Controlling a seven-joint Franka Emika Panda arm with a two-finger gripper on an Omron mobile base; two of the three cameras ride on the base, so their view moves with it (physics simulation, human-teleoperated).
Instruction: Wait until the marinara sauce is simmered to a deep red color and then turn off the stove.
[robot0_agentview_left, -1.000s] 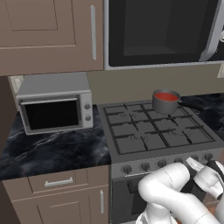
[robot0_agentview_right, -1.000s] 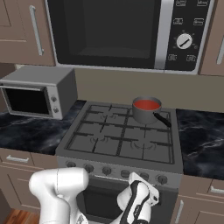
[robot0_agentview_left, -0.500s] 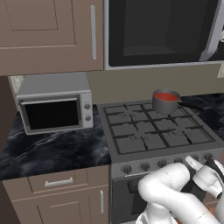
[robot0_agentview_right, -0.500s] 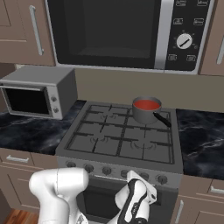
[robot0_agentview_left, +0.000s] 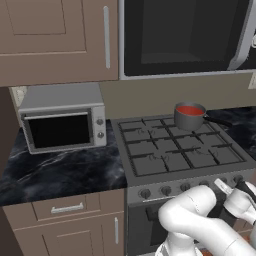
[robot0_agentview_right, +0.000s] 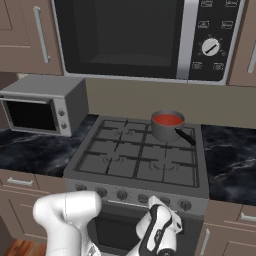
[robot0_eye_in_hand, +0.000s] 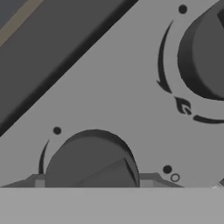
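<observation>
Only the wrist and gripper moved slightly; stove (robot0_agentview_left: 170, 155) w/ long axis left-right, knobs front.

Glossy white rounded arm (robot0_agentview_right: 67, 215) segments with dark joints; the claw's details look unclear.

**Even, soft rendered light; close-up going grey and flat**

Diffuse light is falling evenly across both base views, with no single source showing. The microwave (robot0_agentview_right: 125, 37) window is staying near-black, carrying only a faint sheen. The toaster oven (robot0_agentview_left: 62, 117) is casting a soft shadow onto the marbled desk (robot0_agentview_left: 55, 172). Edges are looking slightly soft and pixelated. In the hand view, a stove knob (robot0_eye_in_hand: 89, 159) is appearing flat, grey and weakly shaded, with sharp black printed crescents around it.
</observation>
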